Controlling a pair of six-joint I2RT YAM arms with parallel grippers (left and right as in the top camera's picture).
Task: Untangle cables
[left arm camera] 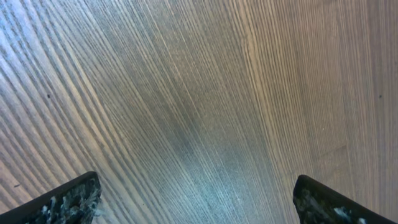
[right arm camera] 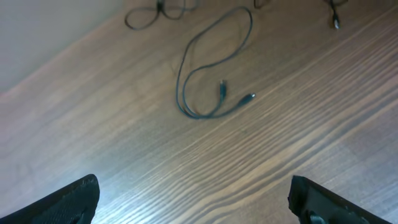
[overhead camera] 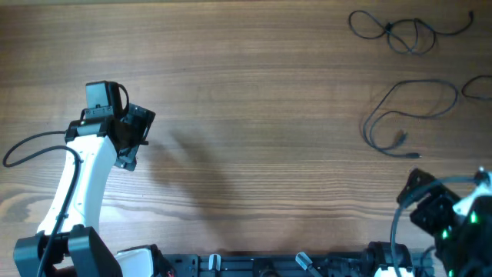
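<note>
Seen from above, the cables lay toward the far right corner of the wooden table (overhead camera: 246, 77). A knotted bunch (overhead camera: 400, 31) sat by the far edge. A single loose loop (overhead camera: 406, 115) lay nearer to me, its small plug ends (overhead camera: 415, 156) free. A third strand (overhead camera: 478, 86) showed only partly at the right edge.

My right gripper (right arm camera: 194, 198) hung near the loop, jaws spread wide and empty. My left gripper (left arm camera: 198, 198), equally spread and empty, hovered over bare wood well apart from the cables.

I judged the cords light, limp and thin, apt to slip from a loose pinch. The stiffer plug end looked like the best place to grip.
</note>
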